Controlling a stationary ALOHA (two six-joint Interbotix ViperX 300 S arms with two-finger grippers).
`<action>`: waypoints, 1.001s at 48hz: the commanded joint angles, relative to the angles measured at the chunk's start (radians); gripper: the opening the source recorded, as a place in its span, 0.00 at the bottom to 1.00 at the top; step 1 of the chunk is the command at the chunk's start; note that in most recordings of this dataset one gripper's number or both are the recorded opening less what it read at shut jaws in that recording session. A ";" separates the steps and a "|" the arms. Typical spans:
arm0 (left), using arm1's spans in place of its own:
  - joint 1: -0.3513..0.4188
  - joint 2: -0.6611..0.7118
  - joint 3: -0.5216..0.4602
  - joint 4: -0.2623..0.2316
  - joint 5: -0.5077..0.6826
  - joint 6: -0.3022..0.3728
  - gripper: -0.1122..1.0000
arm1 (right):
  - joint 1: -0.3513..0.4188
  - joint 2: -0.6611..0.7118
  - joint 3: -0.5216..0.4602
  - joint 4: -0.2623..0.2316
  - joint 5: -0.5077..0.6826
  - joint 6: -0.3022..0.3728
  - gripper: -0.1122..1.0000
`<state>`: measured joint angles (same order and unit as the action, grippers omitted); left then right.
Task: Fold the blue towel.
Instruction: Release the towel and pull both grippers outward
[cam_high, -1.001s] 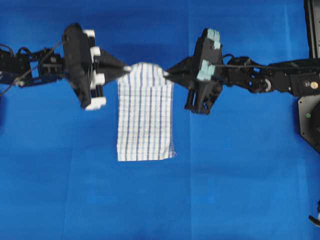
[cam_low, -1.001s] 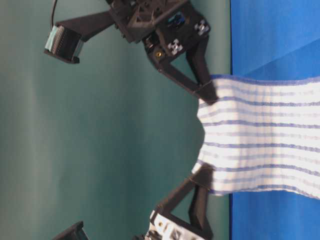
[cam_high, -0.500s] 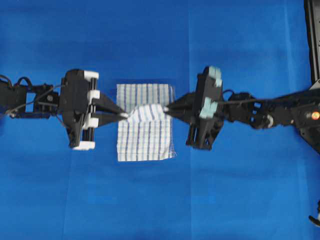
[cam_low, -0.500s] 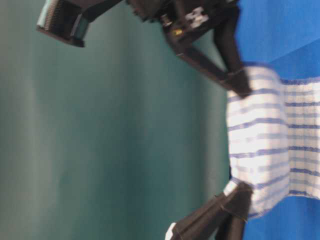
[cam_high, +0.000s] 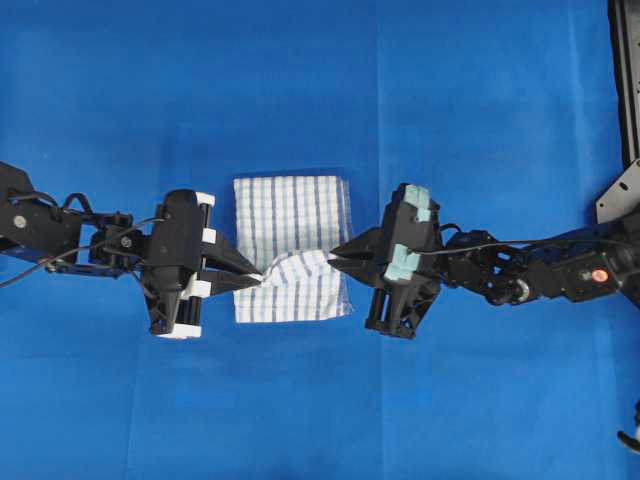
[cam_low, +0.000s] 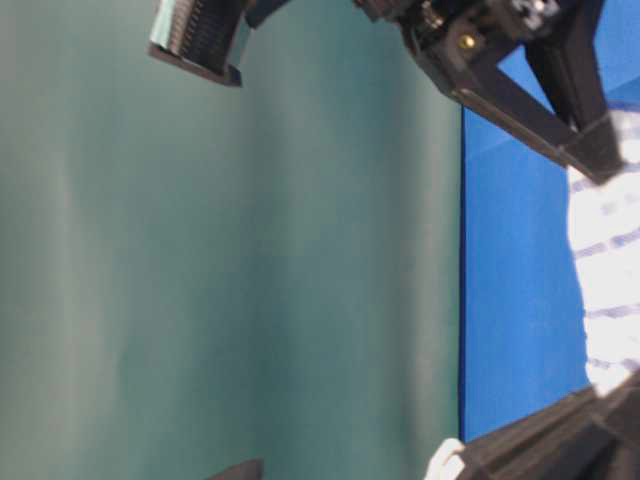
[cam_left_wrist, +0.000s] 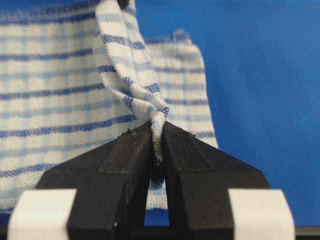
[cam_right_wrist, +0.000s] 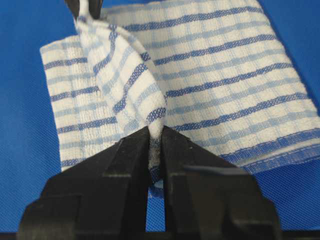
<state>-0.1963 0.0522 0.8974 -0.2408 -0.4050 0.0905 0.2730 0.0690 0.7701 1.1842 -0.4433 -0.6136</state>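
Blue tabletop (cam_high: 480, 120) carried the blue-striped white towel (cam_high: 292, 215), which over the last second had gone from a long strip hanging out from both tools to a shorter doubled rectangle, its lifted edge drawn across the flat layer toward the opposite hem. Between the left tool (cam_high: 262, 278) and the right tool (cam_high: 330, 260) that carried edge sagged in a soft ridge, just short of the hem beyond it, so the fold looked nearly complete with only lowering and release left. Each tool was pressed together, pinching one corner of the cloth between its black fingers (cam_left_wrist: 135, 150).
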 joint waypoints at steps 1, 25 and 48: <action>-0.008 0.000 -0.014 -0.002 -0.011 -0.005 0.14 | 0.011 0.003 -0.021 0.003 -0.008 0.005 0.08; -0.015 -0.006 -0.005 -0.002 -0.002 -0.006 0.14 | 0.028 0.021 -0.035 0.012 0.057 0.026 0.12; -0.037 -0.094 0.011 -0.002 0.055 -0.054 0.88 | 0.035 -0.028 -0.011 0.012 0.040 0.009 0.89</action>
<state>-0.2301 0.0215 0.9127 -0.2424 -0.3697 0.0368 0.3053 0.0920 0.7593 1.1980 -0.3912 -0.5998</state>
